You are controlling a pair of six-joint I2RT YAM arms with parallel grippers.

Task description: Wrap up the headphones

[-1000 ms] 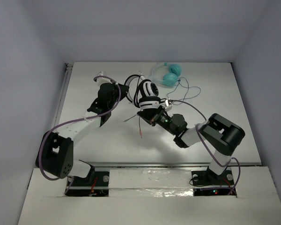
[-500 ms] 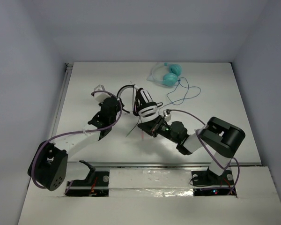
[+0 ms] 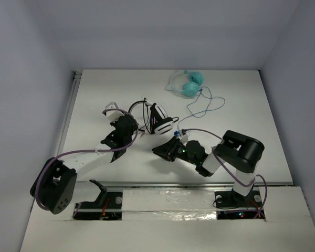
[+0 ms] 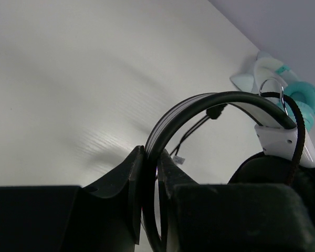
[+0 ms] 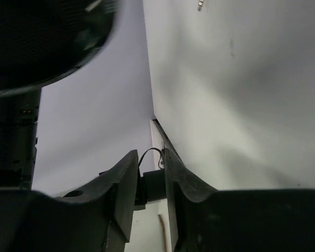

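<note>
The headphones (image 3: 160, 121) hang a little left of the table's middle, white-and-black earcup to the right, black headband (image 4: 215, 100) arching left. My left gripper (image 3: 132, 126) is shut on that headband; in the left wrist view both fingers (image 4: 131, 178) press its band. A thin black cable (image 4: 194, 131) dangles under the arch. My right gripper (image 3: 157, 151) lies low just below the earcup, pointing left. Its jaws (image 5: 151, 173) stand apart with nothing between them.
Small teal headphones (image 3: 189, 85) with a blue cord (image 3: 207, 105) lie at the back of the white table (image 3: 241, 131). They also show at the far right of the left wrist view, teal headphones (image 4: 304, 94). Grey walls close in the table's sides.
The left gripper has brought the headphones toward the near edge. The right gripper has drawn back from under the earcup toward the near side, and its jaws have parted.
</note>
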